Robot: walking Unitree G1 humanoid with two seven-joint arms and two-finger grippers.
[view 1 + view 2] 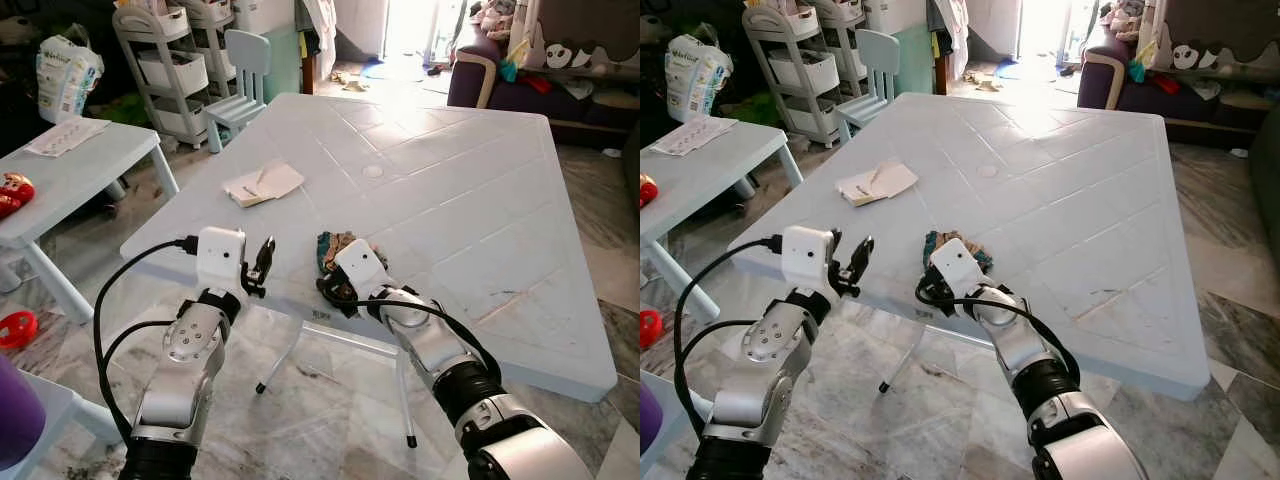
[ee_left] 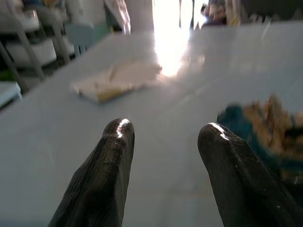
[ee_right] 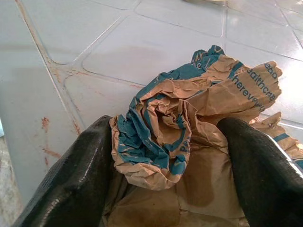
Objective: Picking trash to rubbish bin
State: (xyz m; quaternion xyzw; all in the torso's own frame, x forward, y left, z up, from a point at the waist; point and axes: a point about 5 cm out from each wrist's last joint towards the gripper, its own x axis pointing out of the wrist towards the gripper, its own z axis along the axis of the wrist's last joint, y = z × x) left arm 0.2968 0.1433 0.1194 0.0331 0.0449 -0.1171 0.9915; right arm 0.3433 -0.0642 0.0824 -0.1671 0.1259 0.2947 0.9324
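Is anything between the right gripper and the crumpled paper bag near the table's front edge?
Nothing visible. In the right wrist view the crumpled brown-and-teal paper bag already sits between the right gripper fingers, on the white table. The left gripper hovers open beside it, off the bag.

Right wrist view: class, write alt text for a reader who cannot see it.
The right hand has its two black fingers on either side of a crumpled brown and teal paper bag, which lies on a pale tiled table with rusty stains near its edge.
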